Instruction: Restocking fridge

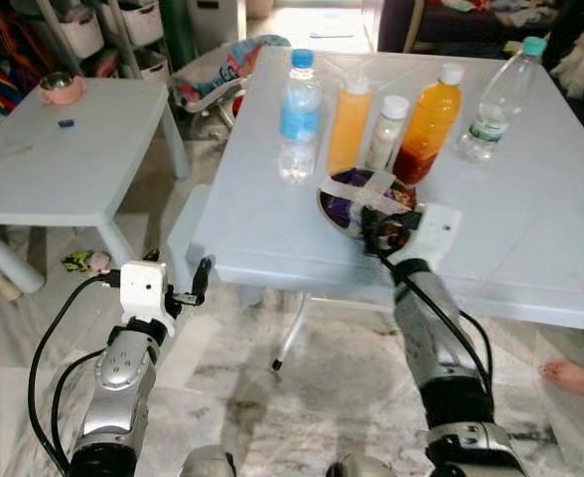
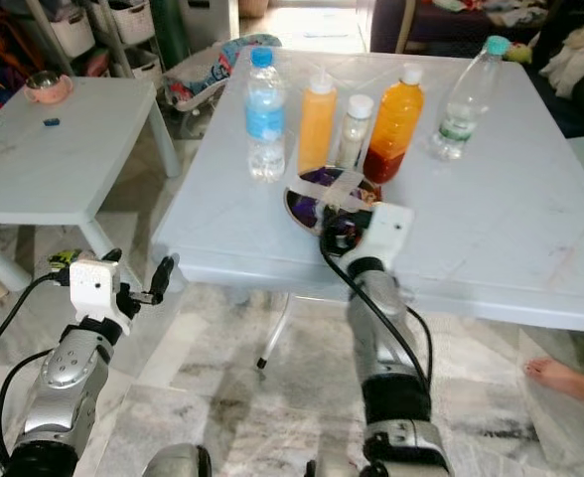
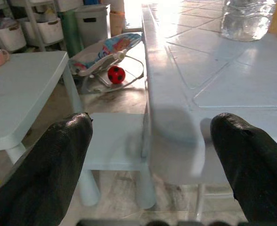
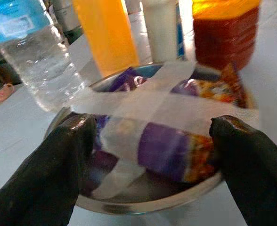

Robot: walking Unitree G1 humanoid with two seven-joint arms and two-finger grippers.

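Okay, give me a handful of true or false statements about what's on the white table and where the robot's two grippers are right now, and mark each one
1. The right gripper has its fingers spread at the round metal bowl of taped purple packets. True.
2. The left gripper grips the clear water bottle with the blue label. False: it is open, off the white table's edge, holding nothing.
3. The bowl sits at the far edge of the table, behind the bottles. False: it lies near the front edge, before them.
4. The bottle with a teal cap stands rightmost in the row. True.
5. A pink bowl rests on the smaller side table. True.
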